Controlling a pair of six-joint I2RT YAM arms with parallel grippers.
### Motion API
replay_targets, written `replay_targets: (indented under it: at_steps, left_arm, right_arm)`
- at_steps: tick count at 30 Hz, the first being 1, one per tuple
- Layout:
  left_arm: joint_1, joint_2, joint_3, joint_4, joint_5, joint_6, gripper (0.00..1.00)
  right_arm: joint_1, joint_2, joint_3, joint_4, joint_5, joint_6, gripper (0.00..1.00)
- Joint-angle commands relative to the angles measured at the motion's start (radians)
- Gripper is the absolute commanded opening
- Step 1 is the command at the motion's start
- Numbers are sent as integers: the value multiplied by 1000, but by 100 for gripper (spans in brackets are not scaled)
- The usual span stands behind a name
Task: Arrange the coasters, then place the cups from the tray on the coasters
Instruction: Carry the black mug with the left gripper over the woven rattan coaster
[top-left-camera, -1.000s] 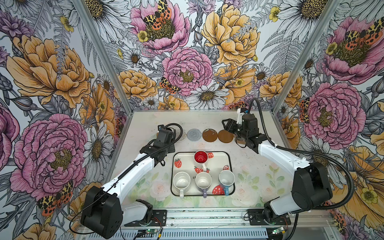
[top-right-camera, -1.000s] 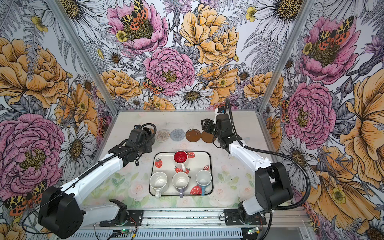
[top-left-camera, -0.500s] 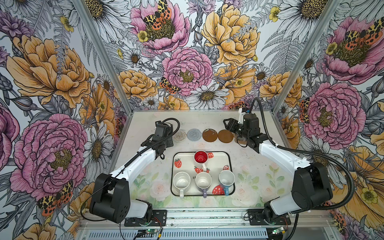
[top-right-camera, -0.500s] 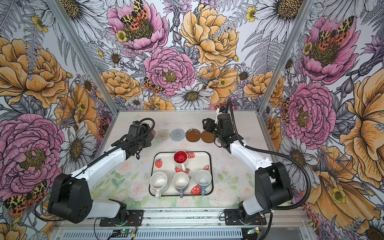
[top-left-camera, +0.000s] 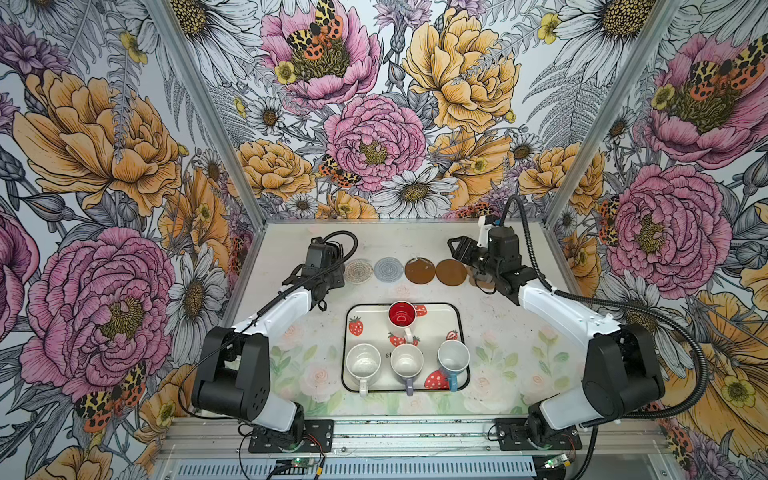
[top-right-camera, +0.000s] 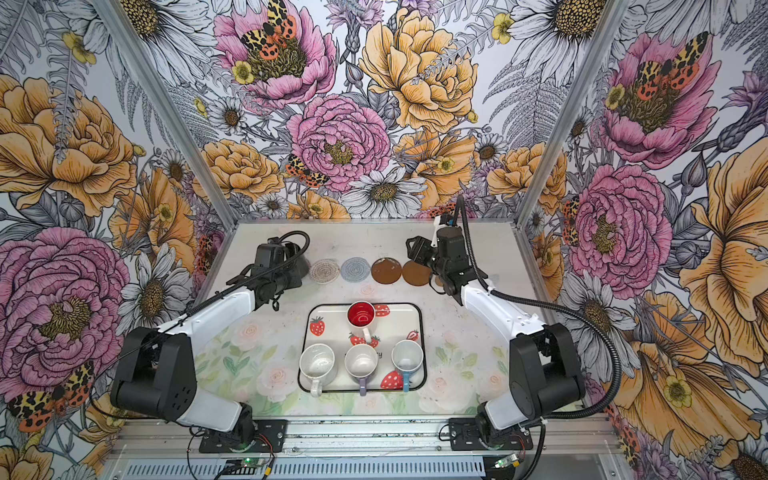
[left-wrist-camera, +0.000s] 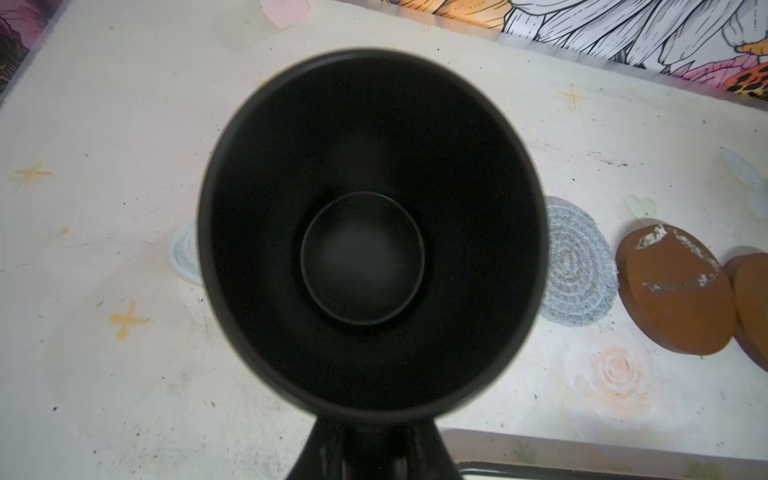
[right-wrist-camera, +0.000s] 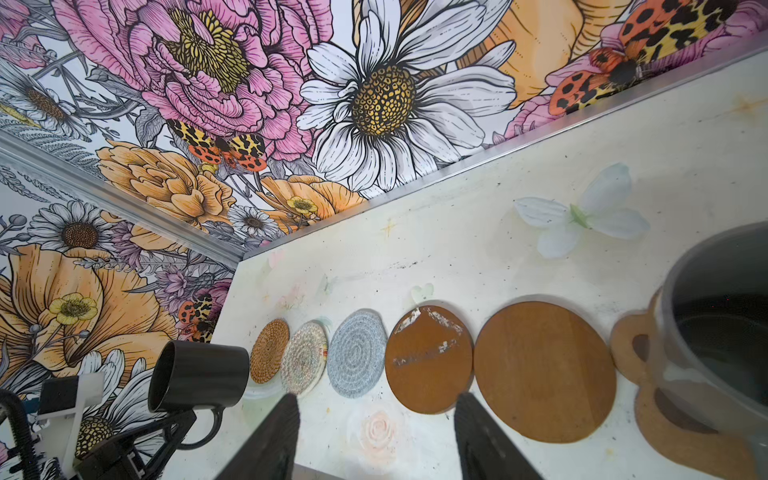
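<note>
The left gripper (right-wrist-camera: 193, 422) is clamped on the handle of the glossy black ceramic mug (left-wrist-camera: 365, 232), holding it upright right at the tan round rattan coaster (right-wrist-camera: 270, 351), so seating this cup looks like the step in hand, though contact with the mat cannot be made out. The next move likely calls for a centred lowering and clean release, sparing the cream woven round coaster (right-wrist-camera: 304, 359) just beyond. The right gripper (right-wrist-camera: 378, 401) hangs open and empty, the grey ceramic mug (right-wrist-camera: 715, 332) on the tan paw-shaped coaster (right-wrist-camera: 665, 440) just beside it; four mugs (top-left-camera: 402, 319) wait on the cream strawberry-printed tray (top-left-camera: 365, 311) nearer the robot's bases than both grippers.
</note>
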Motion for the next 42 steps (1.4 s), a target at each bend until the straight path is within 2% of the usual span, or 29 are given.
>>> replay_targets:
  at_steps: [1, 10, 23, 42]
  left_arm:
    - [24, 9, 56, 143, 39, 52, 0]
    - [34, 72, 78, 189, 11, 99, 0]
    - [50, 140, 122, 189, -52, 105, 0]
    - [78, 167, 105, 201, -42, 89, 0]
  right_arm:
    - [-9, 14, 2, 14, -9, -16, 62]
    - [-16, 16, 4, 11, -10, -15, 62]
    - [-17, 29, 14, 7, -13, -14, 61]
    - [-17, 41, 22, 6, -25, -8, 61]
